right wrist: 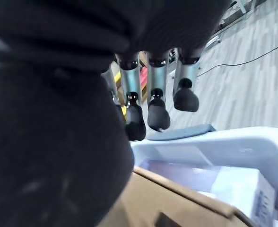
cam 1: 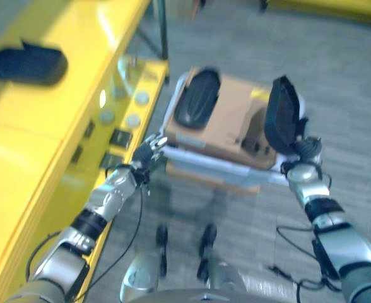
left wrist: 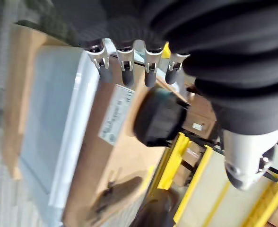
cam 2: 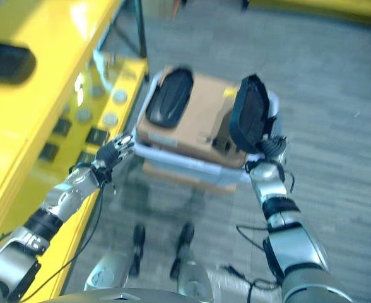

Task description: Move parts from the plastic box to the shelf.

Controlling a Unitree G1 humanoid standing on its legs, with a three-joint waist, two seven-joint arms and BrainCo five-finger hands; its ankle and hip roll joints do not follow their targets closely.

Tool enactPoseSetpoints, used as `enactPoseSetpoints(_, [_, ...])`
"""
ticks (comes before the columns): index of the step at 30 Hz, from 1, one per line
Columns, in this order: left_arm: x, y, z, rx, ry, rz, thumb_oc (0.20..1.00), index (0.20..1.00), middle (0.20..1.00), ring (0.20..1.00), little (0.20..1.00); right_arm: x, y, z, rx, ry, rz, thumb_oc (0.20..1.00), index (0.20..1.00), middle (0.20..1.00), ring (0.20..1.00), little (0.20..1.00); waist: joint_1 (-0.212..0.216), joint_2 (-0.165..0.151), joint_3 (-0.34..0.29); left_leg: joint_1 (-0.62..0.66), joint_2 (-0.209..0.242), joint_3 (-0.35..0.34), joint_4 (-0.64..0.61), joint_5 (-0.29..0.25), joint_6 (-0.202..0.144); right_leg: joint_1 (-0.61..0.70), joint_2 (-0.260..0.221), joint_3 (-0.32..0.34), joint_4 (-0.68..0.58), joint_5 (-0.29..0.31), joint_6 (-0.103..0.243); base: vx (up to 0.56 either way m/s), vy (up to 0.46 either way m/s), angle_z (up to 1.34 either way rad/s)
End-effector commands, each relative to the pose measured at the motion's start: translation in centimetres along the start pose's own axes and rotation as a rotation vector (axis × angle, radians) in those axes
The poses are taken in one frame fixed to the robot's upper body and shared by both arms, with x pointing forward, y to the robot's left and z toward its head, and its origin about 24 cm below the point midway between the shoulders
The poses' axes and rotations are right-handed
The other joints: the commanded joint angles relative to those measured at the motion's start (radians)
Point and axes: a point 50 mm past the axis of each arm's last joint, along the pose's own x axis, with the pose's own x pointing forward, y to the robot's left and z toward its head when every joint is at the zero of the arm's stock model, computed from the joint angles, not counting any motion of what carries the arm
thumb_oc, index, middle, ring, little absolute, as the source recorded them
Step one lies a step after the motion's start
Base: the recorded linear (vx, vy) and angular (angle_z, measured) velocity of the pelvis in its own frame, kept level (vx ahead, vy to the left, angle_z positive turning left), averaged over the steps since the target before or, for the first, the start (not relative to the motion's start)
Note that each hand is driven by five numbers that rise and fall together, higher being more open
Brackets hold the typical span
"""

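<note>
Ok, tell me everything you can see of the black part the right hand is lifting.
The black part is a dark, matte, elongated oval shell, plastic by the look of it. It stands nearly upright on its end at the right side of the plastic box, over the brown cardboard box that sits in it. The right hand grips its lower end from below. A second black part like it lies flat on the cardboard, apart from it. Blur hides finer surface detail.

Bright, motion-blurred, glare on shelf [cam 1: 59,120]
</note>
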Motion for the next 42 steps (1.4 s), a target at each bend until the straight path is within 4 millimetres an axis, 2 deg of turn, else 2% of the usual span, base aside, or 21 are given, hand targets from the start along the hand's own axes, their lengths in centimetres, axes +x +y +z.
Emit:
enactPoseSetpoints(1, [-0.2, -0.2, 2.0, 0.014, -0.108, -0.075, 1.0, 1.0, 1.0, 1.0, 1.0, 1.2, -2.6, 3.2, 0.098, -0.145, -0.115, 0.2, 0.2, 0.2, 0.2, 0.2, 0.047, 0.013, -0.043, -0.009, -0.026, -0.11, -0.03, -0.029, -0.01, 0.045, -0.057, 0.003, 0.132, -0.172, 0.123, -0.06, -0.111, 0.16])
enactPoseSetpoints(5, [-0.4, -0.3, 2.4, 0.02, -0.122, -0.105, 1.0, 1.0, 1.0, 1.0, 1.0, 1.8, -3.2, 4.3, 0.108, -0.161, -0.147, 0.2, 0.2, 0.2, 0.2, 0.2, 0.065, 0.016, -0.011, -0.048, -0.034, -0.128, -0.025, -0.018, -0.011, 0.015, -0.058, -0.011, 0.142, -0.17, 0.123, -0.07, -0.089, 0.16])
enactPoseSetpoints(7, [-0.6, -0.6, 2.4, 0.021, -0.124, -0.129, 1.0, 1.0, 1.0, 1.0, 1.0, 2.1, -3.5, 5.7, 0.12, -0.178, -0.166, 0.2, 0.2, 0.2, 0.2, 0.2, 0.076, 0.017, 0.011, -0.076, -0.038, -0.135, -0.018, -0.012, -0.011, -0.009, -0.056, -0.018, 0.15, -0.17, 0.12, -0.07, -0.057, 0.18])
enactPoseSetpoints(12, [-0.9, -0.5, 2.1, 0.013, -0.119, -0.124, 1.0, 1.0, 1.0, 1.0, 1.0, 2.1, -3.3, 6.4, 0.127, -0.192, -0.162, 0.2, 0.2, 0.2, 0.2, 0.2, 0.08, 0.014, 0.023, -0.086, -0.038, -0.131, -0.017, -0.01, -0.01, -0.018, -0.053, -0.018, 0.152, -0.172, 0.117, -0.02, -0.01, 0.07])
enactPoseSetpoints(13, [-0.9, -0.5, 2.0, 0.012, -0.118, -0.125, 1.0, 1.0, 1.0, 1.0, 1.0, 2.1, -3.3, 6.5, 0.126, -0.194, -0.16, 0.451, 0.451, 0.451, 0.451, 0.451, 0.08, 0.014, 0.024, -0.086, -0.037, -0.131, -0.017, -0.011, -0.01, -0.018, -0.052, -0.018, 0.152, -0.172, 0.117, -0.01, -0.001, 0.03])
enactPoseSetpoints(14, [-1.0, -0.5, 1.8, 0.01, -0.118, -0.13, 1.0, 1.0, 1.0, 1.0, 1.0, 2.0, -3.2, 6.5, 0.128, -0.201, -0.156, 1.0, 1.0, 1.0, 1.0, 1.0, 0.081, 0.013, 0.027, -0.084, -0.035, -0.128, -0.018, -0.012, -0.01, -0.017, -0.051, -0.017, 0.15, -0.173, 0.116, -0.01, 0.0, 0.03])
enactPoseSetpoints(26, [-1.6, -1.0, 1.1, 0.001, -0.085, -0.157, 1.0, 1.0, 1.0, 1.0, 1.0, 1.4, -3.5, 7.3, 0.188, -0.215, -0.159, 1.0, 1.0, 1.0, 1.0, 1.0, 0.064, 0.01, 0.016, -0.036, -0.021, -0.09, -0.036, -0.018, -0.013, 0.024, -0.051, -0.006, 0.129, -0.174, 0.116, 0.0, 0.032, -0.02])
enactPoseSetpoints(29, [-1.7, -0.9, 0.8, -0.004, -0.081, -0.151, 1.0, 1.0, 1.0, 1.0, 1.0, 1.3, -3.6, 7.3, 0.203, -0.211, -0.186, 1.0, 1.0, 1.0, 1.0, 1.0, 0.06, 0.011, 0.013, -0.024, -0.017, -0.083, -0.044, -0.018, -0.014, 0.035, -0.051, -0.002, 0.119, -0.172, 0.117, 0.01, 0.042, -0.11])
enactPoseSetpoints(35, [-1.9, -1.0, 1.2, -0.046, -0.121, -0.149, 1.0, 1.0, 1.0, 1.0, 1.0, 1.1, -5.0, 7.7, 0.286, -0.208, -0.348, 1.0, 1.0, 1.0, 1.0, 1.0, 0.055, 0.014, 0.007, -0.006, -0.015, -0.072, -0.057, -0.022, -0.014, 0.048, -0.051, 0.008, 0.103, -0.168, 0.123, 0.0, 0.035, -0.04])
enactPoseSetpoints(42, [-1.5, -1.9, 1.7, -0.059, -0.15, -0.198, 1.0, 1.0, 1.0, 1.0, 1.0, 1.4, -4.4, 8.1, 0.286, -0.15, -0.4, 1.0, 1.0, 1.0, 1.0, 1.0, 0.07, 0.032, 0.014, -0.005, -0.026, -0.08, -0.051, -0.024, -0.012, 0.05, -0.064, 0.001, 0.103, -0.162, 0.125, 0.0, 0.043, -0.01])
